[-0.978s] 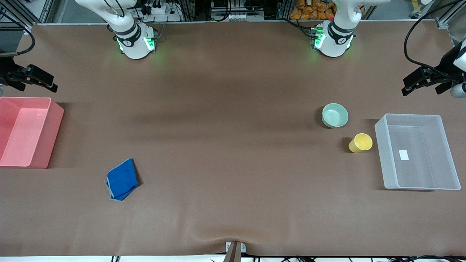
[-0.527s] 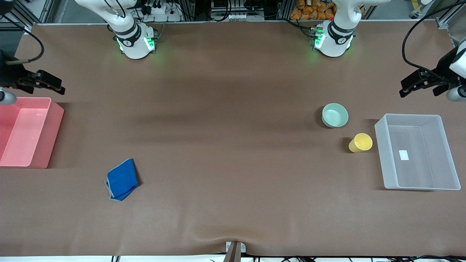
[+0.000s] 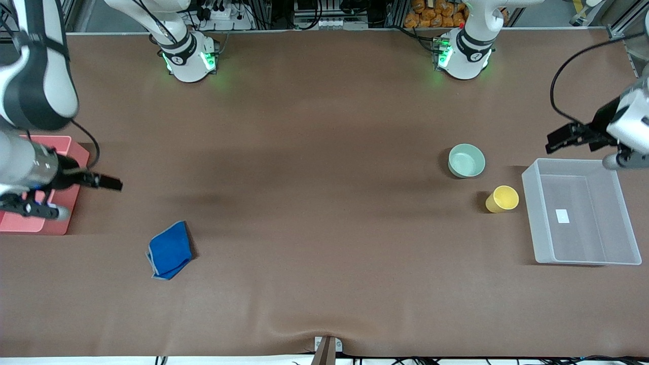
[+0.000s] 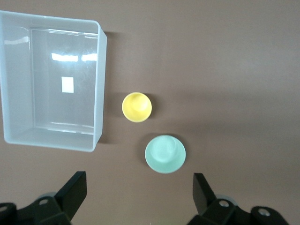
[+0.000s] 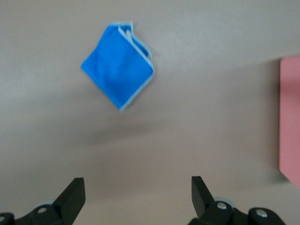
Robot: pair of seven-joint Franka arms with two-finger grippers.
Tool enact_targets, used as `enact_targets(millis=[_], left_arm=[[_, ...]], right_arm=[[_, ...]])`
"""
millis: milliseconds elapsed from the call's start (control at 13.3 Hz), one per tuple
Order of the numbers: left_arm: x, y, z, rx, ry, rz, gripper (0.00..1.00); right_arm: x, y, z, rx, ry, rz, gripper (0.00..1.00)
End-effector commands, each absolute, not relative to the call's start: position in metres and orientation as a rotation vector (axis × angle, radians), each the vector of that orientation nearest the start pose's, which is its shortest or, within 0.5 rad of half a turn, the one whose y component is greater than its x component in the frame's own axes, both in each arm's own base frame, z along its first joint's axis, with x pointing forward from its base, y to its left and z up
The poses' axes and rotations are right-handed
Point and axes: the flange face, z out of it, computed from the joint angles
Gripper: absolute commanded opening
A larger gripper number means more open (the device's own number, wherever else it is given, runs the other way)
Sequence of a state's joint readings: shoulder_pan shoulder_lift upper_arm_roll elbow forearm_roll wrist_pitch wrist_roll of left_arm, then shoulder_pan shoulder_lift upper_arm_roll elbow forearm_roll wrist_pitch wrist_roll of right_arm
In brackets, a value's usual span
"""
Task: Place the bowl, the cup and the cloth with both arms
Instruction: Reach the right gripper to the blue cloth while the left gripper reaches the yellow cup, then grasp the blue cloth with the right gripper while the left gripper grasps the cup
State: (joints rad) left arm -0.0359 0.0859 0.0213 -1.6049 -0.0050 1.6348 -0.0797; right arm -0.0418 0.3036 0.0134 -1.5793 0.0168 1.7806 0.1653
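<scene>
My left end effector (image 3: 557,139) and right end effector (image 3: 104,181) gape wide, empty. From the clear bin (image 3: 530,203): cup (image 3: 502,198) just beside, bowl (image 3: 466,160) near, cloth (image 3: 170,249) well apart. My right arm hides part of the pink bin (image 3: 76,152).

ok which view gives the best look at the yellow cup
The left wrist view: it looks straight down into the cup, showing its round rim between the bowl and the clear bin. The front view shows the cup smaller, from an angle. The right wrist view does not show it.

Both tools (image 4: 139,194) (image 5: 136,197) aloft, fingers spread
</scene>
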Motion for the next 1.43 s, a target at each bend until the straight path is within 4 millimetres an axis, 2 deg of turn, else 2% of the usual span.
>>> enact_targets(millis=[0, 150, 376, 527, 602, 677, 827, 903, 978, 1053, 1128, 1204, 1354], left_arm=[[0.608, 0.005, 0.528, -3.159, -0.127, 0.103, 1.0], [0.623, 0.007, 0.493, -3.159, -0.133, 0.137, 1.0], [0.636, 0.008, 0.444, -3.153, -0.141, 0.192, 1.0], [0.634, 0.012, 0.417, -3.152, -0.15, 0.175, 1.0], [0.63, 0.013, 0.398, -3.146, -0.148, 0.16, 1.0], [0.625, 0.014, 0.375, -3.144, -0.145, 0.133, 1.0], [0.614, 0.015, 0.333, -3.137, -0.133, 0.077, 1.0], [0.609, 0.017, 0.318, -3.124, -0.119, 0.06, 1.0], [0.603, 0.018, 0.306, -3.112, -0.101, 0.059, 1.0], [0.599, 0.019, 0.3, -3.105, -0.085, 0.068, 0.94], [0.595, 0.02, 0.294, -3.105, -0.073, 0.081, 0.84], [0.592, 0.02, 0.289, -3.104, -0.068, 0.086, 0.8], [0.586, 0.027, 0.282, -3.093, -0.062, 0.102, 0.72]], right_arm=[[0.673, -0.014, 0.425, -3.096, 0.358, 0.009, 1.0], [0.693, -0.001, 0.397, -3.074, 0.404, -0.114, 1.0], [0.704, 0.03, 0.347, -3.061, 0.453, -0.105, 1.0], [0.71, 0.084, 0.327, -3.078, 0.303, -0.204, 1.0], [0.71, 0.101, 0.312, -3.104, 0.243, -0.206, 1.0], [0.712, 0.105, 0.298, -3.156, 0.167, -0.235, 1.0], [0.718, 0.108, 0.28, -3.222, 0.035, -0.363, 1.0], [0.719, 0.107, 0.271, -3.233, 0.011, -0.372, 1.0], [0.719, 0.107, 0.261, -3.234, 0.012, -0.364, 1.0], [0.727, 0.096, 0.257, -3.22, 0.04, -0.403, 1.0], [0.734, 0.083, 0.246, -3.21, 0.096, -0.416, 1.0], [0.738, 0.066, 0.235, -3.195, 0.243, -0.413, 1.0], [0.741, 0.06, 0.225, -3.164, 0.431, -0.409, 1.0]])
